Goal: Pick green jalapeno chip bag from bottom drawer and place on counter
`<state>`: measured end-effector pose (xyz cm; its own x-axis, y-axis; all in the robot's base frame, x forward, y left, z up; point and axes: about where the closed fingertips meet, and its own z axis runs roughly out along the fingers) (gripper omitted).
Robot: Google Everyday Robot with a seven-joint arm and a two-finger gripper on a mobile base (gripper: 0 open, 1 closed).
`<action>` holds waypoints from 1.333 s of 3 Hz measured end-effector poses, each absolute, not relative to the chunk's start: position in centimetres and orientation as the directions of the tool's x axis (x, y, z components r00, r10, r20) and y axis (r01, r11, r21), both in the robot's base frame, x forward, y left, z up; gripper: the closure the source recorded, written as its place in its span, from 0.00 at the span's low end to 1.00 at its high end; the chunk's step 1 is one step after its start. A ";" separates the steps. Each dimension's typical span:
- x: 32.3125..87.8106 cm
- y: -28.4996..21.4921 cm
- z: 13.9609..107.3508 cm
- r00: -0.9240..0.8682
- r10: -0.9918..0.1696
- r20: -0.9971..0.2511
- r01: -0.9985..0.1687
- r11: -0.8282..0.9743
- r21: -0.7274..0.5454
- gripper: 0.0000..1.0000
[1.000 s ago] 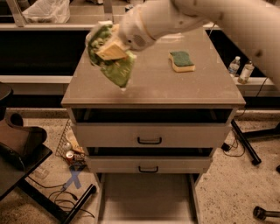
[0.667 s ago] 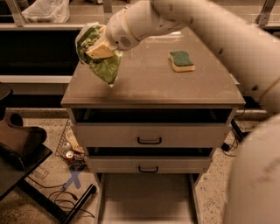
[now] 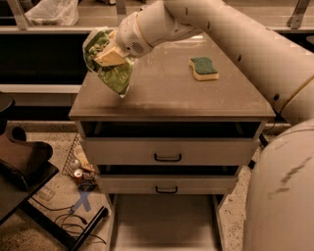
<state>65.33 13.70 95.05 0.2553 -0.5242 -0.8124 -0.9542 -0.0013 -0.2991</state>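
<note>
My gripper (image 3: 105, 54) is opening on the green jalapeno chip bag (image 3: 114, 73), a crinkled green bag with pale print. The bag is still against its fingers over the left part of the counter (image 3: 167, 88), with the bag's lower tip hanging just above or on the surface. The white arm reaches in from the right across the counter. The bottom drawer (image 3: 164, 220) stands pulled out below, and its pale floor shows nothing in it.
A green-and-yellow sponge (image 3: 203, 67) lies on the counter's right rear. Two upper drawers with black handles (image 3: 168, 158) are slightly open. A black chair (image 3: 22, 162), a can (image 3: 78, 173) and cables lie on the floor at left. A shelf with a plastic bag (image 3: 51, 12) stands behind.
My gripper has carried the chip bag leftward and a little back over the counter. The arm now fills more of the right side of the view.
</note>
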 end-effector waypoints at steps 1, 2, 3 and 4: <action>65.2 13.9 95.0 0.256 -0.523 -0.813 -0.955 -0.005 -0.298 0.40; 65.1 14.3 94.9 0.258 -0.522 -0.813 -0.955 -0.011 -0.296 0.08; 65.0 14.5 94.8 0.259 -0.521 -0.813 -0.956 -0.015 -0.294 0.00; 65.0 14.5 94.8 0.259 -0.521 -0.813 -0.956 -0.015 -0.294 0.00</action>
